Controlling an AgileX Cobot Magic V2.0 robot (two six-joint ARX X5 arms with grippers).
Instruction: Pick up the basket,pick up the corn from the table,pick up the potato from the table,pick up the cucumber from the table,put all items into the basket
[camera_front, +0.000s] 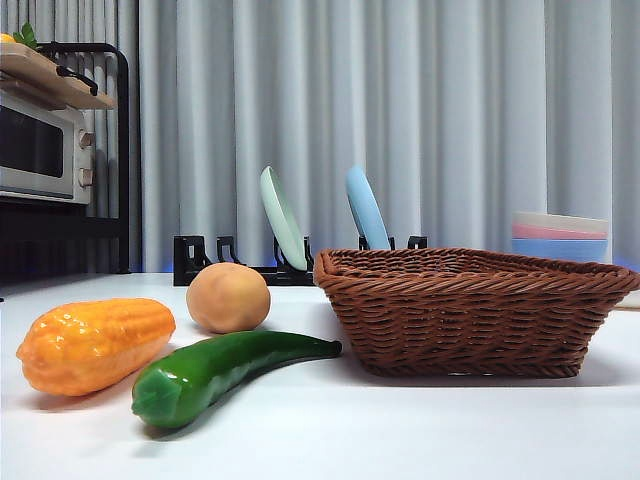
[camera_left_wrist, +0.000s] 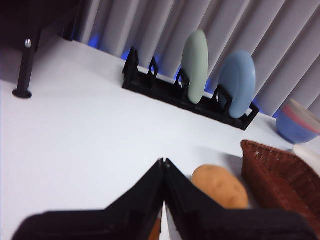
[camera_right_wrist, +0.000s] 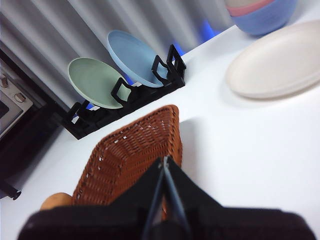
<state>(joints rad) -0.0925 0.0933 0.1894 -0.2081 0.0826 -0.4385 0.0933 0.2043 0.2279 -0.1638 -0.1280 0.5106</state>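
Brown wicker, the basket (camera_front: 470, 310) sat empty on the desk (camera_front: 400, 430), the corn (camera_front: 95, 343), potato (camera_front: 228, 297) and cucumber (camera_front: 220, 370) grouped beside it, unpicked, both grippers, left (camera_left_wrist: 163, 162) and right (camera_right_wrist: 164, 161), pressed shut, holding nothing, apparently waiting.

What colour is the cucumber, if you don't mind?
Glossy dark green; the cucumber shows best in the front view.

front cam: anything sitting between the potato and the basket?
Nothing. In the front view only bare table separates the potato from the basket; the cucumber tip points into that gap, nearer the camera.
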